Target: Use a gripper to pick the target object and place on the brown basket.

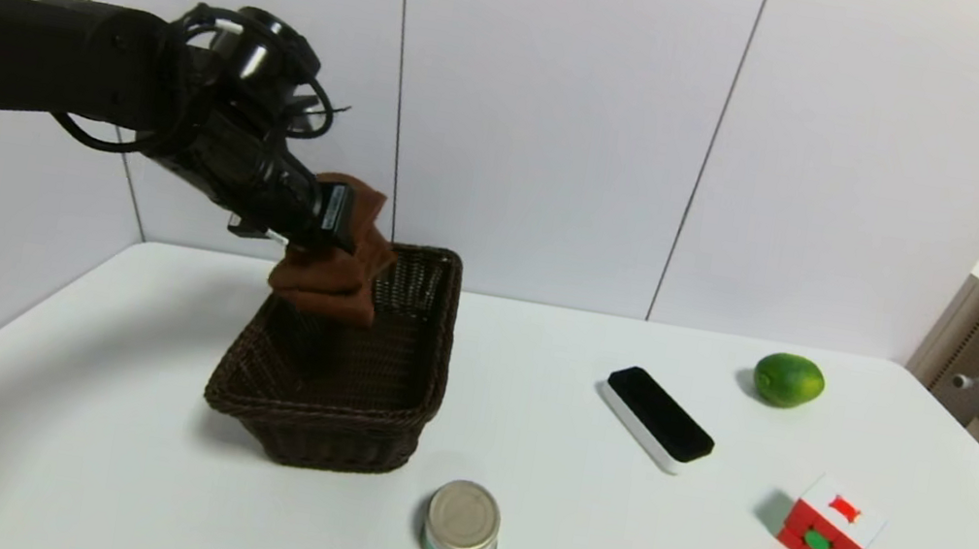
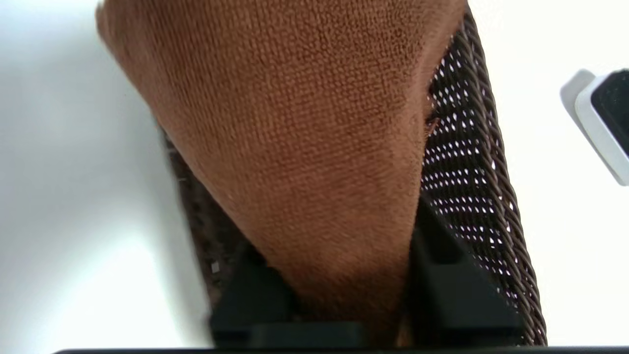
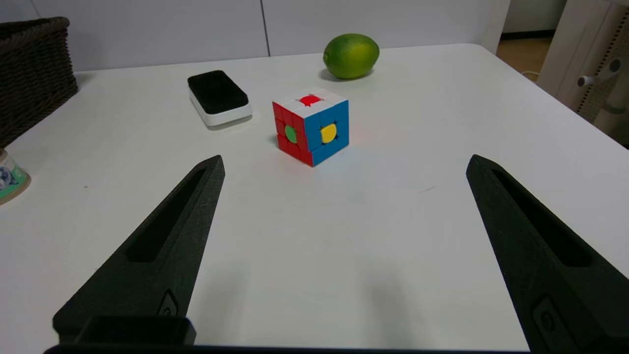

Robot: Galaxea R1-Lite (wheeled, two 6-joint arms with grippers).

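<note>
Tin can [image 1: 461, 528] fronts brown basket [image 1: 385, 435]; left tool [image 1: 338, 226] clamps towel [image 1: 332, 274] above it.

The white table [image 1: 124, 472] carries the brown basket [image 1: 331, 407], tin [image 1: 461, 528], eraser [image 1: 658, 417], lime [image 1: 788, 380] and cube [image 1: 830, 529].

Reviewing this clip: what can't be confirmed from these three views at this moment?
- Basket floor: in the head view the brown towel and left gripper cover part of the brown basket; the left wrist view is almost filled by towel.
- Can label: too small in the head view, cut by the edge in the right wrist view.
- Right gripper: outside the head view, so its place along the table is unclear.
</note>
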